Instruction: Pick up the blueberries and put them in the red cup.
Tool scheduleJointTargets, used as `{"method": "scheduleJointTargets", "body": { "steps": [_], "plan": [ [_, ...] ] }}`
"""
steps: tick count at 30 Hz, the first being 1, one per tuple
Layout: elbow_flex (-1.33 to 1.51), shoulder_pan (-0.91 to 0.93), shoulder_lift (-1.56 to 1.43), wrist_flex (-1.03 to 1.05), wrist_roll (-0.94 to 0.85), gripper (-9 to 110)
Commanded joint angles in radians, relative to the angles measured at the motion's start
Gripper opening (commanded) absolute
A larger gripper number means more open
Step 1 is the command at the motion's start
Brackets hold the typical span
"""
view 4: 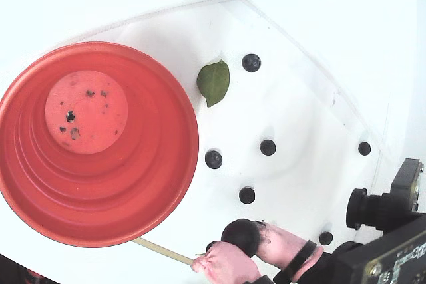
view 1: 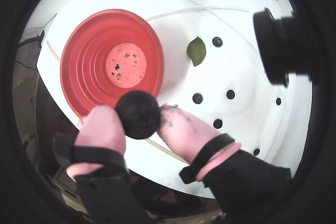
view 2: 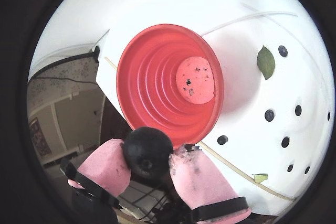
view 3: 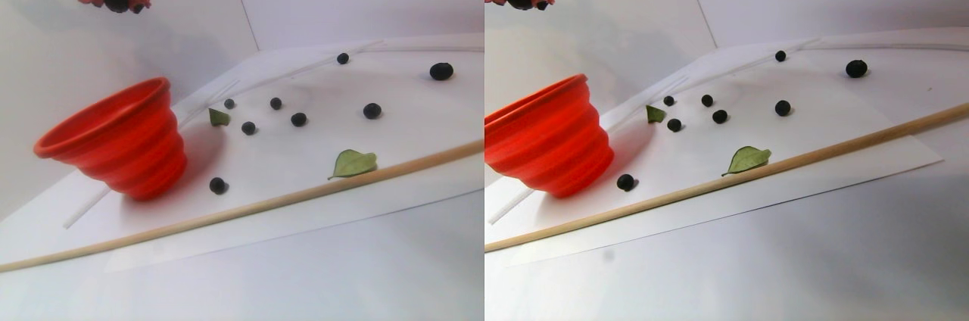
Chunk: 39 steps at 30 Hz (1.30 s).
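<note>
while both wrist views give you the pincer (view 1: 137,121) close up, its pink-padded fingers (view 2: 107,166) pinching a dark blueberry (view 1: 137,114) from either side, only the stereo pair view shows you how high it hangs — the pincer (view 3: 116,3) sits at the top left corner there, well above the tabletop (view 3: 303,260), with the berry (view 3: 116,1) between its tips. in a wrist view the held berry overlaps the near rim of the red cup (view 1: 111,59); in the fixed view the berry (view 4: 240,236) lies to the right of the cup (view 4: 93,144), just past its rim, so you can see it is beside the opening, not over it.

the fixed view looks straight down into the cup: you get the stepped walls and a pale orange floor with only a few dark specks on it. the stereo pair view shows you the outside instead, ribbed and flaring upward.

loose berries (view 4: 251,62) dot the white sheet (view 3: 394,139) to the right of the cup in the fixed view, and one (view 3: 218,185) rests just beside the cup's base. a green leaf (view 4: 213,82) lies near the cup, another leaf (view 3: 353,163) touches the long wooden stick (view 3: 303,196) — that second one the stereo pair and one wrist view show you.
</note>
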State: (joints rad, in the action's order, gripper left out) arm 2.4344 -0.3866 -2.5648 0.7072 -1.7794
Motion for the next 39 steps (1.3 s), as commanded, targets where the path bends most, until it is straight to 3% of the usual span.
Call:
{"method": "scheduleJointTargets", "body": {
  "steps": [1, 25, 39],
  "plan": [
    [0.018, -0.067, -0.084, 0.008, 0.015, 13],
    [0.201, -0.144, -0.011, -0.155, 0.061, 14],
    [0.213, -0.147, 0.025, -0.222, 0.097, 20]
  ]
}}
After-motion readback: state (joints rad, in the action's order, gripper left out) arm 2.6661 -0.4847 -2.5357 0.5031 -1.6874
